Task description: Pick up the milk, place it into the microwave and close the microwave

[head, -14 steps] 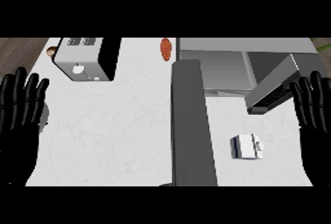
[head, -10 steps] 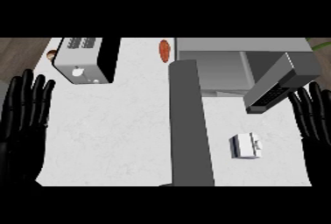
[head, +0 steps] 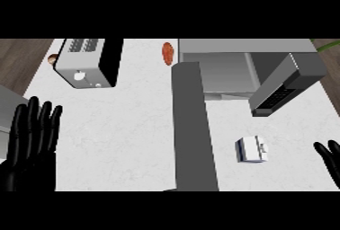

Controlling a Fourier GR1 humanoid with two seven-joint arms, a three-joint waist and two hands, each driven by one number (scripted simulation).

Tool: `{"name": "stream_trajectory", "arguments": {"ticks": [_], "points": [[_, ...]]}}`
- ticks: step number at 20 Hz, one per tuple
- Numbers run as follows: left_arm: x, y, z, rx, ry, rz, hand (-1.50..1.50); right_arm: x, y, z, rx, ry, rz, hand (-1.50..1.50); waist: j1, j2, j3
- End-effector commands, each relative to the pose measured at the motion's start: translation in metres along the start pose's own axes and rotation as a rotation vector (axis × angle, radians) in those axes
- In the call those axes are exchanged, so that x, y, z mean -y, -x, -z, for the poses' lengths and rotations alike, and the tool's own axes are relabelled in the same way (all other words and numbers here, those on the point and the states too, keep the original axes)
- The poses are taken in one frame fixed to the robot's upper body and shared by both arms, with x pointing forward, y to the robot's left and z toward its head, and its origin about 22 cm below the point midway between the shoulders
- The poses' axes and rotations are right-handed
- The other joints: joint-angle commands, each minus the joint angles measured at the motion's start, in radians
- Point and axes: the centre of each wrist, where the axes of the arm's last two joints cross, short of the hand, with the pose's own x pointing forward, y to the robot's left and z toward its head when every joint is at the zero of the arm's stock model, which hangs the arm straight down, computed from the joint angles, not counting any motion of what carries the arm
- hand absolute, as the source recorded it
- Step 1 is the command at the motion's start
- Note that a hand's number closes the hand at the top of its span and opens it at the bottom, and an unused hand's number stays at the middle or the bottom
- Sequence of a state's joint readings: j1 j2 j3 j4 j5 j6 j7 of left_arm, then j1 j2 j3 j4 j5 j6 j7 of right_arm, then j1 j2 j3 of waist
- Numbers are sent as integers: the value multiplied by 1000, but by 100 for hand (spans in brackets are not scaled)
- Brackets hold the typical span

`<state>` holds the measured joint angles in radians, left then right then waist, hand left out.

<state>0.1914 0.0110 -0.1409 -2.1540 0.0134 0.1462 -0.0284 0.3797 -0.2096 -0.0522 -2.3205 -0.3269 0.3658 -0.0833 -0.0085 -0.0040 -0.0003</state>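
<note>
Right hand dropped toward 5 o'clock since the earlier frames, now only fingertips at the right edge, level with the milk. Left hand slid slightly toward 6 o'clock, fingers straight, upright at the left edge.

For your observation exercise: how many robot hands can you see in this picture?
2. The left hand rests open at the left edge; the right hand shows partly at the right edge.

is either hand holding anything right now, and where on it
Nothing is held. The black left hand is open at the left edge, the black right hand open at the right edge, apart from the small white milk carton.
</note>
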Motion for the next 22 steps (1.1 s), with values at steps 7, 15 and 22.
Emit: {"name": "stream_trajectory", "arguments": {"ticks": [7,15,22], "points": [[-21,-28,-67,-18,-20,-10,-150,1,-16,-46,-14,8,-23,-150,9,-1,0],[-37,-18,-98,-6,-33,-27,-150,3,28,-59,-43,18,-114,-150,15,-1,0],[-53,-30,-110,-26,-2,-15,-150,-5,61,-26,-66,50,-146,-150,22,2,0]]}}
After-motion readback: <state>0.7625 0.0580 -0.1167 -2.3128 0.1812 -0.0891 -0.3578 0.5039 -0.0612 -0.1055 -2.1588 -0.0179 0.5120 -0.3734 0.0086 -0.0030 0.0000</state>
